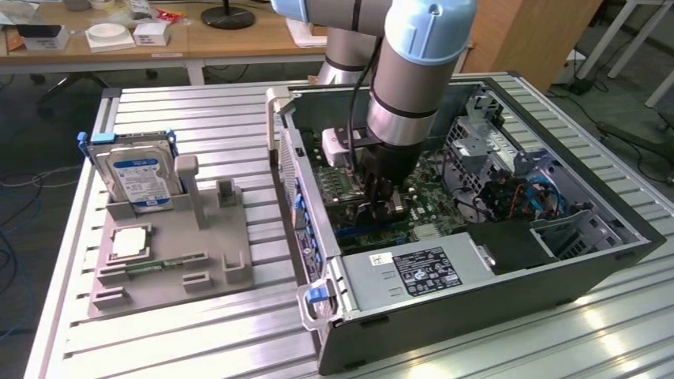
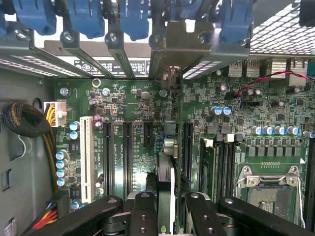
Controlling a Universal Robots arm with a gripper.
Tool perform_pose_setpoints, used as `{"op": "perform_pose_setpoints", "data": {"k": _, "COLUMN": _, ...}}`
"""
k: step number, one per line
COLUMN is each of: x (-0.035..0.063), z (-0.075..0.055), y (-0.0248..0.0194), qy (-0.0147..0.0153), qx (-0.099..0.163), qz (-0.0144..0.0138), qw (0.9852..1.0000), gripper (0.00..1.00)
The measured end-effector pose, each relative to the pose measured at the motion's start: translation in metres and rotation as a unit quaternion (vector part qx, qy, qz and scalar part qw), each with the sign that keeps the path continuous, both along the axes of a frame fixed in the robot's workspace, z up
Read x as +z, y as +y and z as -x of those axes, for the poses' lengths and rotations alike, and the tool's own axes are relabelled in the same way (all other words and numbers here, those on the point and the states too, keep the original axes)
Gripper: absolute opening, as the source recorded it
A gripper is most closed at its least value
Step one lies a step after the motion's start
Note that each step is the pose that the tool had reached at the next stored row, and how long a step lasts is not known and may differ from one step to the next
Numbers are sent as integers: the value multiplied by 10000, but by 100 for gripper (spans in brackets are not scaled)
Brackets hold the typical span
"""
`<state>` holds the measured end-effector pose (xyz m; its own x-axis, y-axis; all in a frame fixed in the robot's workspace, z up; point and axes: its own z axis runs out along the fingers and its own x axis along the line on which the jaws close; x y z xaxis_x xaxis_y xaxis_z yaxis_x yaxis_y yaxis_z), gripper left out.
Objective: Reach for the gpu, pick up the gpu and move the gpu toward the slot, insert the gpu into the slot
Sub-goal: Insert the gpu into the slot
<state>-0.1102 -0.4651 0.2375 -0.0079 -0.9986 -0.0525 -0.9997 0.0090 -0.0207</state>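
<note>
My gripper is down inside the open computer case, shut on the gpu. In the wrist view the thin dark card shows edge-on between the two black fingers. Its far end reaches the rear bracket openings of the case. It stands upright over the green motherboard, between two long black connectors. The slot lies under the card and is hidden by it, so I cannot tell whether the card is seated. In the exterior view the gripper hangs low over the board.
A silver power supply fills the case's near end. The metal-framed processor socket, a white connector and a cable bundle lie around the card. On the exterior view's left, a grey fixture holds a hard drive.
</note>
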Motion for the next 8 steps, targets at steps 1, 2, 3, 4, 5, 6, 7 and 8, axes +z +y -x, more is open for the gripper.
{"op": "perform_pose_setpoints", "data": {"k": 1, "x": -7, "z": 0, "y": 0, "qy": 0, "qx": 0, "qz": 1, "qw": 10000, "gripper": 27}}
{"op": "perform_pose_setpoints", "data": {"k": 2, "x": -12, "z": 0, "y": -1, "qy": 0, "qx": 0, "qz": 0, "qw": 10000, "gripper": 27}}
{"op": "perform_pose_setpoints", "data": {"k": 3, "x": -17, "z": 0, "y": 0, "qy": 0, "qx": 0, "qz": -1, "qw": 10000, "gripper": 27}}
{"op": "perform_pose_setpoints", "data": {"k": 4, "x": -20, "z": 0, "y": 0, "qy": 0, "qx": 0, "qz": 0, "qw": 10000, "gripper": 27}}
{"op": "perform_pose_setpoints", "data": {"k": 5, "x": -25, "z": 0, "y": 0, "qy": 0, "qx": 1, "qz": 0, "qw": 10000, "gripper": 27}}
{"op": "perform_pose_setpoints", "data": {"k": 6, "x": -27, "z": 0, "y": 0, "qy": 0, "qx": 0, "qz": -1, "qw": 10000, "gripper": 27}}
{"op": "perform_pose_setpoints", "data": {"k": 7, "x": -29, "z": 0, "y": 0, "qy": 0, "qx": 1, "qz": 0, "qw": 10000, "gripper": 27}}
{"op": "perform_pose_setpoints", "data": {"k": 8, "x": -29, "z": 0, "y": 0, "qy": 0, "qx": 0, "qz": 0, "qw": 10000, "gripper": 27}}
